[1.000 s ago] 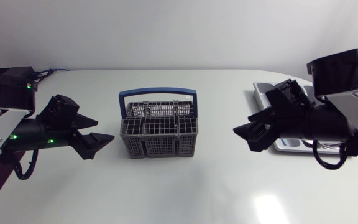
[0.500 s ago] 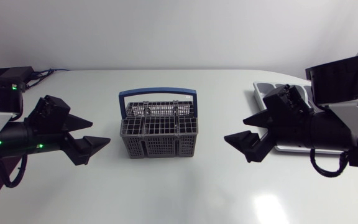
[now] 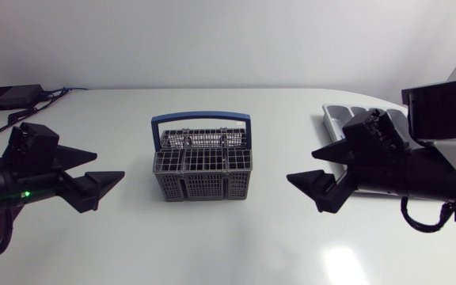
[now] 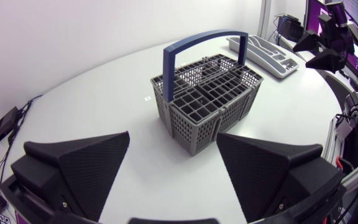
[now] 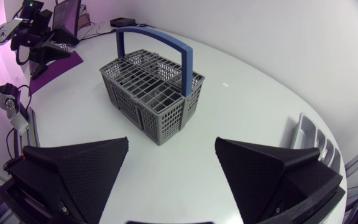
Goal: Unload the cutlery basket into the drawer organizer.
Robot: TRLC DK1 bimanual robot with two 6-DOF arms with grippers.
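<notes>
Head view, cutlery basket [image 3: 203,162]: grey mesh, upright at mid-table, its blue handle [image 3: 202,117] arched over the far side.
Head view, drawer organizer [image 3: 340,115]: grey tray at the far right of the table [image 3: 228,237] — largely hidden behind the right arm.
Head view, left gripper [image 3: 106,167]: left of the basket and well apart from it, fingers spread, nothing between them.
Head view, right gripper [image 3: 302,165]: right of the basket, pointing toward it, fingers spread and holding nothing; it sits between basket and organizer.
Left wrist view, left gripper [image 4: 173,137]: two wedge fingers wide apart, bare table between them.
Left wrist view, cutlery basket [image 4: 207,99]: ahead of the open fingers, not touching them, handle standing up.
Left wrist view, drawer organizer [image 4: 263,53]: beyond the basket near the table's far edge; the right gripper [image 4: 321,45] shows beside it.
Right wrist view, right gripper [image 5: 171,142]: fingers parted, only tabletop in the gap.
Right wrist view, cutlery basket [image 5: 151,93]: ahead of the fingers, clear of both.
Right wrist view, drawer organizer [image 5: 309,140]: just beside one finger — only a corner shows.
</notes>
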